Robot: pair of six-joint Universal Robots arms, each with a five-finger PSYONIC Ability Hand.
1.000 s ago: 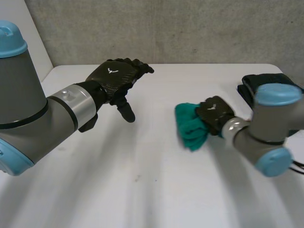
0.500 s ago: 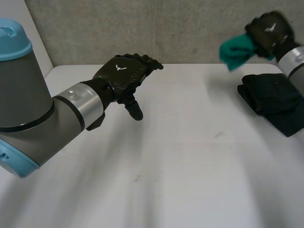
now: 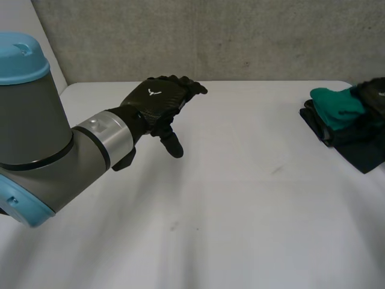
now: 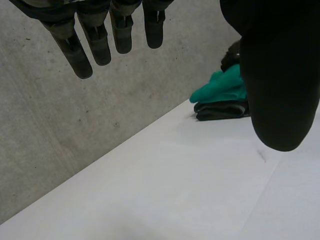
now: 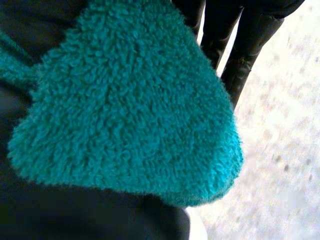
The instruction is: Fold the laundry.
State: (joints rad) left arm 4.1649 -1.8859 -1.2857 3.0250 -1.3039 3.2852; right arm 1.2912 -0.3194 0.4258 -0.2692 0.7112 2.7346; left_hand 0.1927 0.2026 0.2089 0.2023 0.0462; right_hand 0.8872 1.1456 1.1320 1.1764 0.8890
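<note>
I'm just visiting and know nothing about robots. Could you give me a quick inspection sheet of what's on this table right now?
Surface: white table, a few small dark marks.
Job's things: teal cloth lying on a dark folded cloth near the table's right edge.
Clutter: nothing seen.
Hands: left hand above the table, fingers straight, holding nothing; right hand at the teal cloth, grip unclear.
Cables: nothing seen.
Surroundings: grey wall behind the table.

Head view looks down on the bench (image 3: 228, 205); both wrist views share its teal towel (image 3: 337, 103), left from afar, right close up.
</note>
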